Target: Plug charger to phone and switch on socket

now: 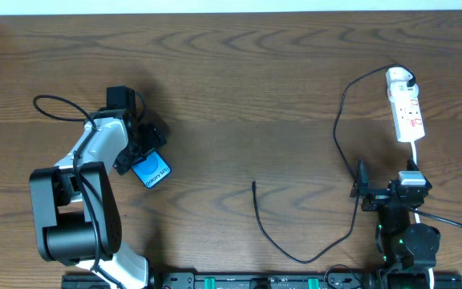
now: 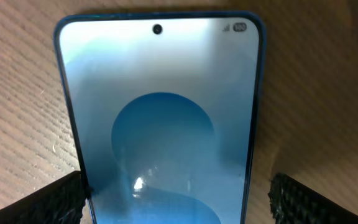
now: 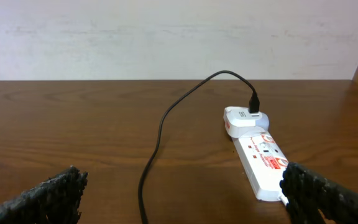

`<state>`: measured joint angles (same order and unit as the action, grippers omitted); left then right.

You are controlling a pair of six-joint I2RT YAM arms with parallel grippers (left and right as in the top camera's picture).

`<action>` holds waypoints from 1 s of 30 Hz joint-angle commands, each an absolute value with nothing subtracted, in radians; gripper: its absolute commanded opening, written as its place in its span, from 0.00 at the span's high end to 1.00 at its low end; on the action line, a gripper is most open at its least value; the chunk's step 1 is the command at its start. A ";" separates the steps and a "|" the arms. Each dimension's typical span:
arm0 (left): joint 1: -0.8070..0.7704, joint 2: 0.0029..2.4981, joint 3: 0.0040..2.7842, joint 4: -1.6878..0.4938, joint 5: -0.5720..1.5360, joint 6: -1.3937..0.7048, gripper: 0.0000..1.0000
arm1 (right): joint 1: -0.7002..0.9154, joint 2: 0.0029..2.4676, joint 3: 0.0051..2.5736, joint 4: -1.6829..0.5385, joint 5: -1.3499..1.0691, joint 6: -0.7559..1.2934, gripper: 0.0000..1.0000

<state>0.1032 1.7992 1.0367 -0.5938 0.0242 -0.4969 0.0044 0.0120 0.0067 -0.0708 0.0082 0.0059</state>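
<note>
Phone (image 2: 160, 124) looks slick, stiff, fragile: take its long edges. Left gripper (image 2: 176, 193) straddles it unclenched; right gripper (image 3: 182, 180) gapes empty.

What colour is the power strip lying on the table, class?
White, with small red marks. The power strip shows best in the right wrist view.

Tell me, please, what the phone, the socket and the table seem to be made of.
Phone: glossy glass front, judging by the glare streaks; its thin blue rim could be metal or plastic. Socket: smooth white moulded plastic with a faint sheen. Table: brown wood or wood-look laminate, matte, with wavy grain lines.
</note>
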 commanded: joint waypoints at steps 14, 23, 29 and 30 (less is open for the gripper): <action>0.105 1.803 1.025 -0.551 0.139 -0.295 0.04 | 0.011 0.006 0.006 -0.075 0.016 -0.008 0.01; 0.105 1.803 1.025 -0.511 0.140 -0.279 0.02 | 0.011 0.006 0.006 -0.075 0.016 -0.008 0.01; 0.105 1.803 1.025 -0.510 0.139 -0.168 0.02 | 0.011 0.006 0.006 -0.075 0.016 -0.008 0.01; 0.105 1.803 1.025 -0.510 0.139 -0.163 0.02 | 0.011 0.006 0.006 -0.075 0.016 -0.008 0.01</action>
